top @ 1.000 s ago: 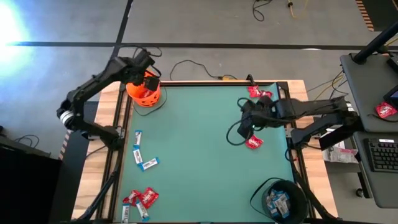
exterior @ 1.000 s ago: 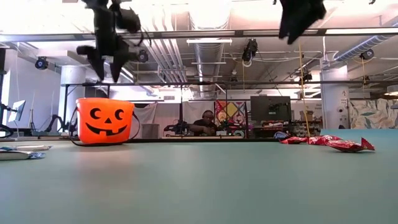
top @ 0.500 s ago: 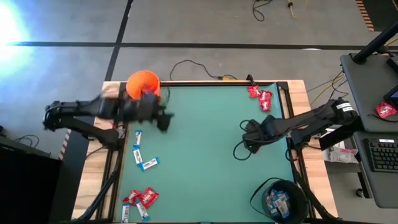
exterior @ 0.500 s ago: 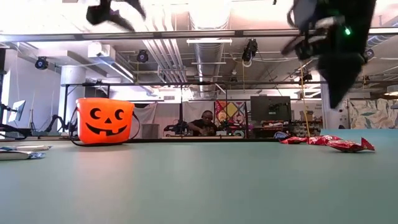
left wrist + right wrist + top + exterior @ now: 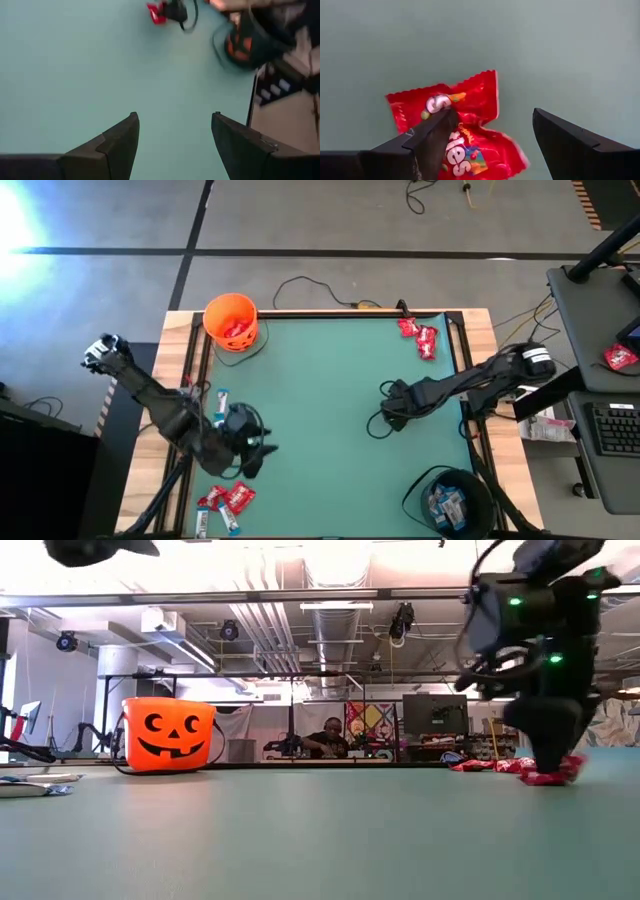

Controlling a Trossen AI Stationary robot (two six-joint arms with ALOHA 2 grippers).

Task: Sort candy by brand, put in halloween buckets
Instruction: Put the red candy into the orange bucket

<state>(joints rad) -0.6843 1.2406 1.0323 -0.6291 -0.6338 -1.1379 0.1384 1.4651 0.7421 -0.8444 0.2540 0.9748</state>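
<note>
My right gripper [image 5: 390,413] [image 5: 492,112] is open and low over a red packet [image 5: 465,125] that lies flat on the green mat; one finger is over the middle and the other past the edge of the packet, which shows red under it in the low view [image 5: 550,776]. My left gripper [image 5: 262,450] [image 5: 172,117] is open, holds nothing, and hovers above the mat near the left-hand candy. The orange bucket [image 5: 231,322] [image 5: 168,734] stands at the far left corner with red packets inside. The black bucket [image 5: 448,498] stands at the near right corner and holds blue-and-white bars. My right gripper comes at the red packet from above, pointing down, with open fingers. One finger [image 5: 432,135] overlaps the packet's printed middle [image 5: 451,102] and the other stands past its edge. I cannot tell whether either finger touches it. The packet lies on the mat.
Two more red packets [image 5: 420,337] lie at the far right corner. Blue-and-white bars [image 5: 221,402] lie by the left edge, and a mixed heap [image 5: 225,500] lies at the near left corner. A raised frame [image 5: 340,313] rims the mat; a cable loops by the right gripper.
My left arm has swung from above the orange bucket along the table's left side toward the near edge. My right gripper has moved toward the near edge and come down over the red packet on the mat. The packet has stayed in place.
</note>
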